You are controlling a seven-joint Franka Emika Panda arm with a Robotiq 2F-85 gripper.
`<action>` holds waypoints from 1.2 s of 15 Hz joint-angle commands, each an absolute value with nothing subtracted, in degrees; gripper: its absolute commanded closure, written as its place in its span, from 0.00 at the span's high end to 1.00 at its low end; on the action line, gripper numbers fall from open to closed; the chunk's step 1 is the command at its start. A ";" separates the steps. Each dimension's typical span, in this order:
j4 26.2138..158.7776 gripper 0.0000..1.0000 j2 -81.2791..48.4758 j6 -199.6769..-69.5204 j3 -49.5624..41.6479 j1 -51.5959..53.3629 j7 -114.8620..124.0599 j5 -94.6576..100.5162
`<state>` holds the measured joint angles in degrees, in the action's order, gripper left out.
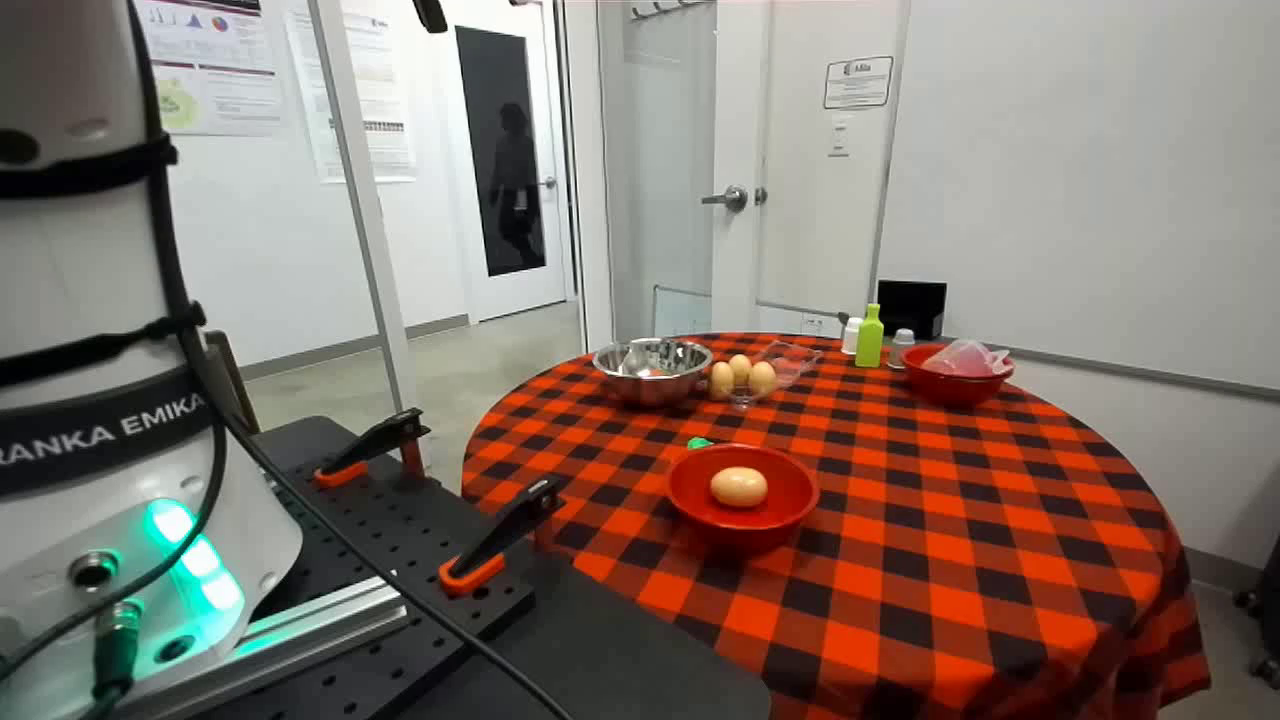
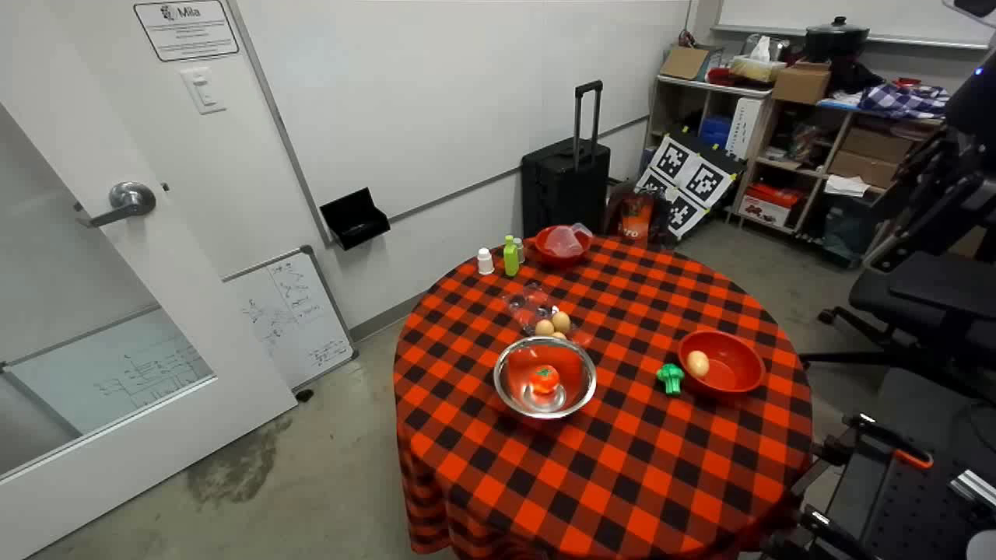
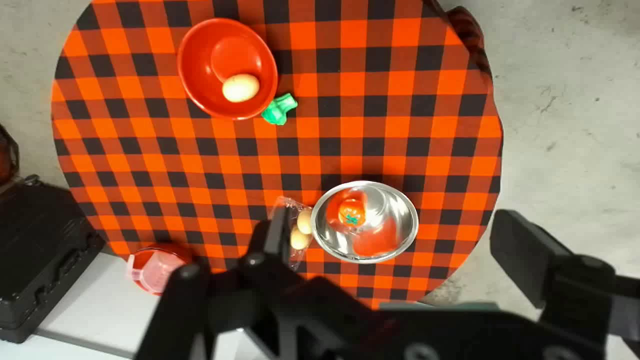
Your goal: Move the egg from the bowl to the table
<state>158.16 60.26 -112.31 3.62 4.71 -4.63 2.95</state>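
Note:
A light brown egg [image 1: 739, 487] lies in a red bowl [image 1: 800, 500] on the checkered table [image 1: 960, 570]. The egg [image 2: 697, 363] and the red bowl [image 2: 743, 365] also show in an exterior view, with the egg against one side of the bowl. In the wrist view the egg [image 3: 241, 88] and its red bowl [image 3: 200, 82] are at the upper left. My gripper [image 3: 395, 227] is open, with its fingers wide apart and nothing between them. It is high above the table, away from the egg, and the steel bowl shows below between the fingers.
A green broccoli piece [image 2: 670, 379] lies beside the red bowl. A steel bowl [image 2: 506, 393] holds a toy tomato [image 2: 544, 379]. Next to it is a clear carton [image 2: 523, 299] with eggs [image 1: 740, 368]. Bottles [image 2: 510, 257] and another red bowl [image 2: 562, 260] stand near the far edge.

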 commanded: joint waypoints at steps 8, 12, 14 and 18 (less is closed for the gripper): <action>157.44 1.00 47.94 -119.66 1.40 -2.45 4.62 2.55; 156.64 1.00 37.59 -127.42 0.51 -6.75 10.80 1.40; 156.40 1.00 32.53 -131.35 0.13 -8.21 14.00 0.25; 156.99 1.00 24.51 -142.14 0.27 -10.57 20.54 -1.51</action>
